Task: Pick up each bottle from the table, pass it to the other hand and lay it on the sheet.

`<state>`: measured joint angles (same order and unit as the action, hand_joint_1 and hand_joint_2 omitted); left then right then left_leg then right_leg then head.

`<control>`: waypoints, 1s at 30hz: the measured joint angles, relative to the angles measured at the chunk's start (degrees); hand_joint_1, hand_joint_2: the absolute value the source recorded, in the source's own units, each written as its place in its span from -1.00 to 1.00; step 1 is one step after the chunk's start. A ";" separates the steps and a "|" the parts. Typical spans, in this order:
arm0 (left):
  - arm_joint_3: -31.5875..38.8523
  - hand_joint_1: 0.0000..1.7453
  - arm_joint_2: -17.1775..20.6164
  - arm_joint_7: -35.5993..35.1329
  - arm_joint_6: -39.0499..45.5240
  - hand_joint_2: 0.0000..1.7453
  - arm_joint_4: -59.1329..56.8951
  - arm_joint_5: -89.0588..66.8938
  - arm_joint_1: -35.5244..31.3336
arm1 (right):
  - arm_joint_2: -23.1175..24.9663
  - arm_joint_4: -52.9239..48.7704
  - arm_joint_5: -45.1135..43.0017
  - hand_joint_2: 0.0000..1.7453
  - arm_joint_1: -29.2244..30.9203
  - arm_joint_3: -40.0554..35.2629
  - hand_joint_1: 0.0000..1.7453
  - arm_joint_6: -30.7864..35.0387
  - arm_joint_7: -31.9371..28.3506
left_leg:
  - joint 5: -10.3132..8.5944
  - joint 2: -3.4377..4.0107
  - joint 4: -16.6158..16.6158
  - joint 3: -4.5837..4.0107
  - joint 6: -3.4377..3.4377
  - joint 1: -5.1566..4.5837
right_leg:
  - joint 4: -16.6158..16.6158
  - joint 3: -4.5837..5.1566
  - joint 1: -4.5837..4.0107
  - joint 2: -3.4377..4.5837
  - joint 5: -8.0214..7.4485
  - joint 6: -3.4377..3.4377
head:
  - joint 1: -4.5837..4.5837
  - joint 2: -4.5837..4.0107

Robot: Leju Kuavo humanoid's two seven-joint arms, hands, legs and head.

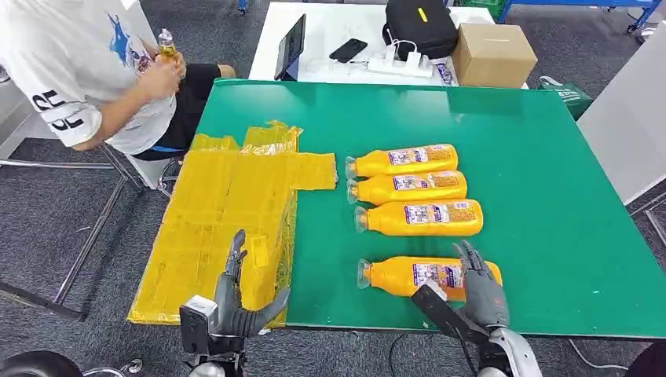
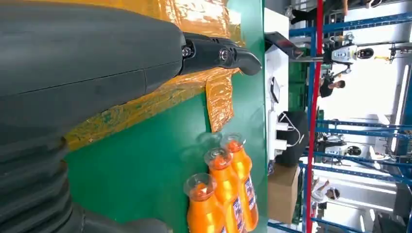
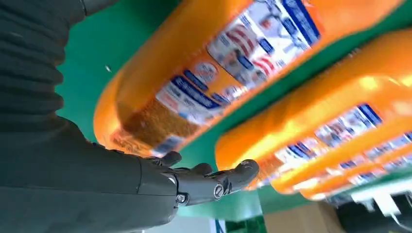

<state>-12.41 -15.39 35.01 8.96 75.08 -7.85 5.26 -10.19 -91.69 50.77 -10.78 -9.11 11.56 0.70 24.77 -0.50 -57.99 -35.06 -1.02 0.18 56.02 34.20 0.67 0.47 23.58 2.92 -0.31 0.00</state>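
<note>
Head view is showing the nearest bottle point(image 1: 416, 276) lying on its side on the green bench point(image 1: 542, 188), apart from three more bottles point(image 1: 408, 188) lying in a row farther back. Right hand point(image 1: 477, 284) is hovering over its base end, fingers spread, gripping nothing. Left hand point(image 1: 236, 302) is waiting open above the yellow sheet point(image 1: 228, 212). Judged step: first pickup is beginning. Next move calls for closing around the body, lifting, then passing leftward.
</note>
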 measured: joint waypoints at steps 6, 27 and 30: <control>-0.02 -1.00 0.00 -0.46 -0.74 1.00 -1.03 -0.09 -0.52 | -0.94 0.59 -0.44 1.00 0.04 0.00 -1.00 -2.34 1.71 | 0.00 0.00 0.00 0.03 -0.01 0.00 | 0.00 -0.03 0.00 0.00 0.00 0.00 | 0.00 0.00; -0.09 -1.00 0.00 -0.72 -2.29 1.00 -4.15 0.09 -1.92 | -5.09 1.79 -0.13 1.00 2.07 -0.11 -1.00 -7.08 5.40 | 0.00 -0.01 0.00 0.05 -0.01 -0.01 | 0.00 -0.07 0.00 0.00 -0.01 0.00 | 0.00 0.00; -0.09 -1.00 0.00 -0.83 -2.82 1.00 -4.57 0.18 -2.26 | -5.33 2.67 -0.15 1.00 3.15 -0.13 -1.00 -8.77 5.70 | -0.01 -0.01 0.00 0.06 -0.01 -0.01 | -0.01 -0.07 0.00 -0.01 -0.01 0.00 | 0.02 0.00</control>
<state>-12.50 -15.39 34.18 6.14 70.51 -7.67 2.99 -15.52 -89.02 50.62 -7.64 -9.25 2.79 6.40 24.76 -0.52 -58.00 -35.00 -1.04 0.17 56.01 34.13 0.67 0.46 23.57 2.92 -0.28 0.00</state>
